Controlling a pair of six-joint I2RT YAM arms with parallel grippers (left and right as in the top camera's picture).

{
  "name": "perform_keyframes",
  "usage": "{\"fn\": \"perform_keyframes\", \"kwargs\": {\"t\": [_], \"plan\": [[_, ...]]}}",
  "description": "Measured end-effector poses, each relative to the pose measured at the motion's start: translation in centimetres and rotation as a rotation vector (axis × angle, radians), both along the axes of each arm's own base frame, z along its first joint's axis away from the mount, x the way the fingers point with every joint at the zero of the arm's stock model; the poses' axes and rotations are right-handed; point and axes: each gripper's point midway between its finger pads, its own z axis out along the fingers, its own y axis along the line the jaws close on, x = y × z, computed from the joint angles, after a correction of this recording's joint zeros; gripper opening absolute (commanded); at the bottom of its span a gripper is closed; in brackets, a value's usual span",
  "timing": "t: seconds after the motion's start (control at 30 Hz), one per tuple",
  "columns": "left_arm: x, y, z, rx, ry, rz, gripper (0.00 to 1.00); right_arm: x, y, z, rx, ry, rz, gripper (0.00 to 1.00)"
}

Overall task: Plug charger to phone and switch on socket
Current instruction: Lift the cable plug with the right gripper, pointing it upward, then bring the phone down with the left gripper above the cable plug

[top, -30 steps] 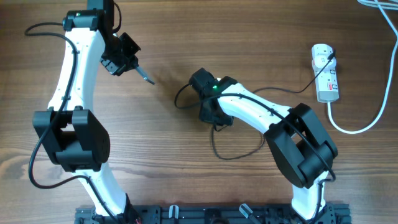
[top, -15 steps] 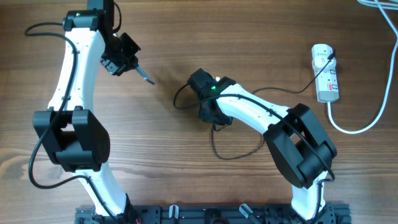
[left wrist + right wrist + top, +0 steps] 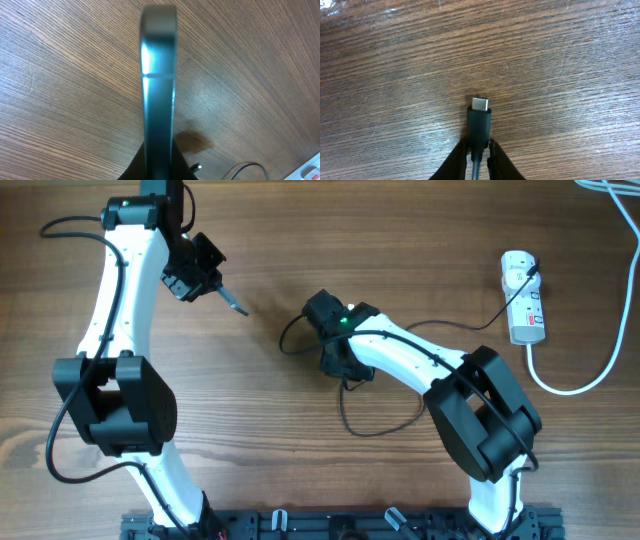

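My left gripper (image 3: 210, 285) is shut on the phone (image 3: 234, 304) and holds it edge-on above the table. In the left wrist view the phone's thin teal edge (image 3: 159, 90) runs up the middle of the frame. My right gripper (image 3: 338, 366) is closing on the charger's connector (image 3: 479, 120), whose metal tip points away from the jaws, just above the wood. The charger's thin black cable (image 3: 372, 430) loops near the right arm and runs to the socket (image 3: 526, 300) at the far right. The connector tip also shows in the left wrist view (image 3: 196, 166).
The socket's thick white cord (image 3: 600, 370) curves along the right edge of the table. A corner of the socket shows in the left wrist view (image 3: 313, 167). The table is bare brown wood (image 3: 260, 440).
The right wrist has not moved. The left arm and the phone have not moved.
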Motion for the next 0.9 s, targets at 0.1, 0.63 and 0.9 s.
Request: {"fn": "perform_keyframes", "kwargs": {"t": [0.1,0.63,0.9], "plan": [[0.0,0.0,0.0,0.0,0.0,0.0,0.04,-0.1,0.1,0.0,0.006,0.004,0.0,0.15],[0.0,0.0,0.0,-0.001,-0.001,0.0,0.04,-0.1,0.2,0.0,0.01,0.009,0.01,0.04],[2.6,-12.3,9.9,-0.736,-0.504,-0.591,0.04,-1.6,3.0,6.9,0.232,-0.04,0.334,0.04]]}}
